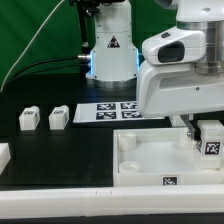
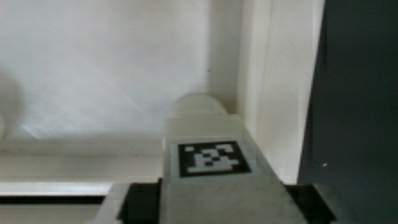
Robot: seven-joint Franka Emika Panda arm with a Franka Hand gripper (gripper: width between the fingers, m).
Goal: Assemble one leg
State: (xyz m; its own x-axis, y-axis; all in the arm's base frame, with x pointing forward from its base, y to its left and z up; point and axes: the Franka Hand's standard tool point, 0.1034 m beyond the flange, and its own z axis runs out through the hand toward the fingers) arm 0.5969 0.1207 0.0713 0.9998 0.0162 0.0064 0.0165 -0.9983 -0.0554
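Note:
My gripper [image 1: 206,132] is shut on a leg [image 1: 212,146], a small white block with a black-and-white tag facing the camera. It holds the leg at the exterior view's right end of the large white tray [image 1: 145,160], low over a corner near the rim. In the wrist view the leg [image 2: 214,150] stands between my dark fingers [image 2: 141,198], its tag in view, with the tray's wall [image 2: 276,70] and floor beyond it. Whether the leg touches the tray is hidden. Two more legs [image 1: 29,119] [image 1: 58,117] lie on the black table at the exterior view's left.
The marker board [image 1: 110,109] lies behind the tray, in front of the arm's white base [image 1: 110,55]. Another white part [image 1: 3,155] shows at the exterior view's left edge. The tray's front wall carries a small tag [image 1: 170,181]. Black table [image 2: 356,100] shows beside the tray.

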